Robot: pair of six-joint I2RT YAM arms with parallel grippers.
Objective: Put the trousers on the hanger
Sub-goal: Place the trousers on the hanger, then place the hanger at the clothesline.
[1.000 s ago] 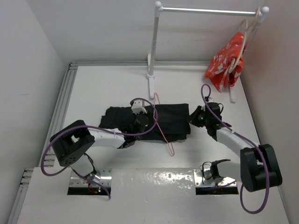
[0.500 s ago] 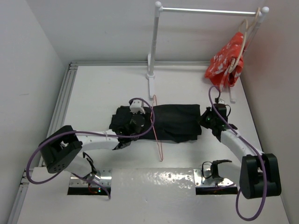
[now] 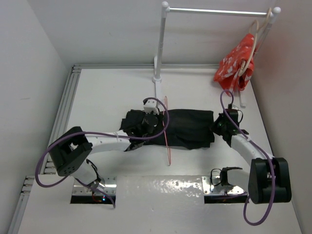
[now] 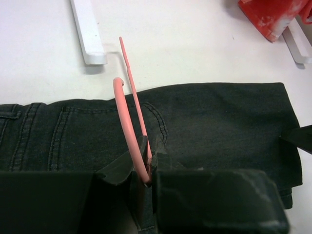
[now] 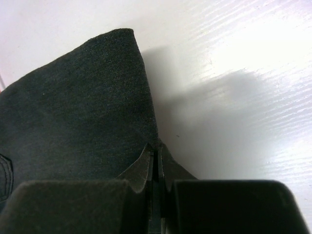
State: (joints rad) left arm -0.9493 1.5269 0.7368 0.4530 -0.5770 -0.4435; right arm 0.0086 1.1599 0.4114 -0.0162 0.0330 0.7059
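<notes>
The black trousers (image 3: 190,124) lie folded lengthwise across the middle of the table. The thin pink hanger (image 3: 168,152) crosses them, seen edge-on, one end reaching toward the arms. My left gripper (image 3: 158,129) sits over the trousers' left half and is shut on the hanger. In the left wrist view the pink wire (image 4: 127,117) runs from between the fingertips of that gripper (image 4: 148,165) up to its hook, over dark fabric (image 4: 219,122). My right gripper (image 3: 215,126) is at the trousers' right end. In the right wrist view this gripper (image 5: 157,152) pinches the fabric edge (image 5: 73,112).
A white clothes rack (image 3: 159,48) stands at the back, its foot (image 4: 87,34) just beyond the hanger's hook. A red patterned cloth (image 3: 236,63) hangs on a pale hanger at the rack's right end, close behind my right arm. Walls close in on both sides.
My right gripper has shifted to the right, dragging the trousers to the right. The hanger has swung from slanted to nearly straight across the fabric.
</notes>
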